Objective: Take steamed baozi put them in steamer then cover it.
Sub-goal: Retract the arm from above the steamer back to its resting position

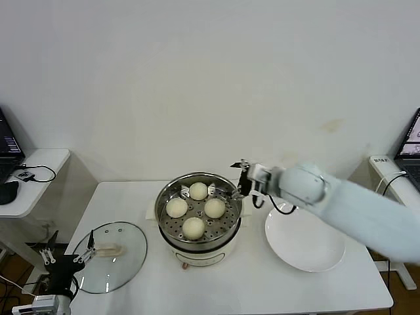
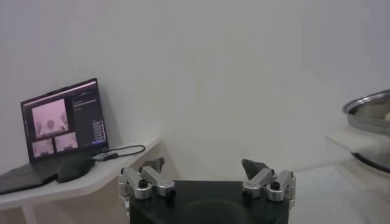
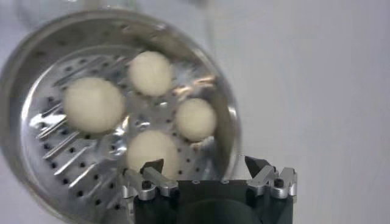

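The steamer (image 1: 162, 200) stands at the table's middle, a shiny steel pot on a white base, uncovered. Several cream-white baozi (image 1: 198, 191) lie on its perforated tray (image 3: 67, 152); the same baozi (image 3: 94, 105) show large in the right wrist view. My right gripper (image 1: 238, 180) hovers at the pot's right rim, open and empty (image 3: 204, 164). The cover (image 1: 125, 244), a clear glass lid with a whitish handle (image 1: 109, 250), lies flat on the table left of the steamer. My left gripper (image 1: 67, 253) waits by the lid's left edge, open and empty (image 2: 203, 164).
A flat white plate (image 1: 304, 239) lies right of the steamer, under my right arm. A side table (image 1: 36, 161) with cables stands at the left, and a laptop (image 2: 61, 122) and mouse rest on it. Another laptop (image 1: 412, 141) sits at the far right.
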Robot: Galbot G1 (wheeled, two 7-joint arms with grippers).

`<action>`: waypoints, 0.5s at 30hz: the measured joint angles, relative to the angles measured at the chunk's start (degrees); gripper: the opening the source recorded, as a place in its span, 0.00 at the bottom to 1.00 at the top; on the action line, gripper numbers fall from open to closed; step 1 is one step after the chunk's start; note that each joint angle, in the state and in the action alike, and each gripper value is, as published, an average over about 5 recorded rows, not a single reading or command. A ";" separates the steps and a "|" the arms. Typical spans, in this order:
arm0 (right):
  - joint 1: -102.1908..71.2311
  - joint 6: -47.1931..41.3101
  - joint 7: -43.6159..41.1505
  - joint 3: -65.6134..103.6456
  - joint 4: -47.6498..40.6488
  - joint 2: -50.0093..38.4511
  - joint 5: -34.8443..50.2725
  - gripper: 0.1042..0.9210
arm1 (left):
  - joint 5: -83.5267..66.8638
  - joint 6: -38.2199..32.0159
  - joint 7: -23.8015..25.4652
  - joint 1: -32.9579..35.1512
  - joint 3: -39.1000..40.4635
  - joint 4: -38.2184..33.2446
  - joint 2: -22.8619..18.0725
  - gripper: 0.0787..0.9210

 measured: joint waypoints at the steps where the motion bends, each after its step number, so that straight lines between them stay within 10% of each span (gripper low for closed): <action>1: -3.74 1.80 1.24 3.52 0.32 0.01 -0.66 0.88 | 0.32 0.03 -0.18 -0.15 -0.07 0.22 0.13 0.88; 15: -49.48 26.85 6.45 49.90 0.82 17.97 -13.82 0.88 | 19.48 -0.95 -4.46 -1.39 -1.47 5.76 2.00 0.88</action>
